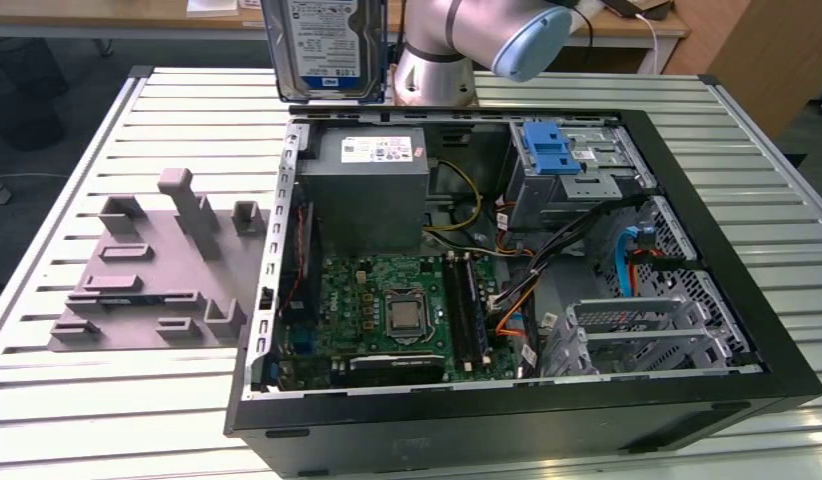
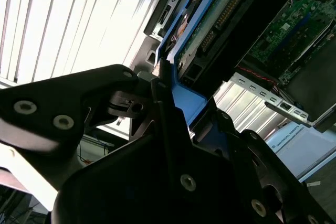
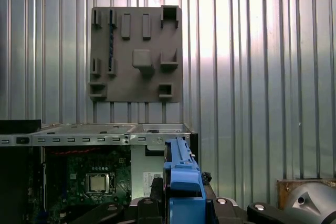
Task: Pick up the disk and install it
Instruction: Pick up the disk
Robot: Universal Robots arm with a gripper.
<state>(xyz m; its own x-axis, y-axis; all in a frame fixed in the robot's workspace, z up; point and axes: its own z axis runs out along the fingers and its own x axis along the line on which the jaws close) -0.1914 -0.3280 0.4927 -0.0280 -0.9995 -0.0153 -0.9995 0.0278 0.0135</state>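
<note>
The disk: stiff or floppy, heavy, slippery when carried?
Likely stiff: the disk is a flat metal slab, held upright without sagging. Probably dense for its size. Its blue plastic carrier, where the gripper clamps, may flex or slip.

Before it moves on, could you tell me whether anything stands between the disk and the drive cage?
Nothing visible does. The pincer holds the disk above the rim of the open case. The way to the cage is free, with cables beside it.

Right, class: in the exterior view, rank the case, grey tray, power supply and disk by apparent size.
1. case
2. grey tray
3. power supply and disk look close; the disk hangs higher and is cut off at the picture's edge, so unranked.
</note>
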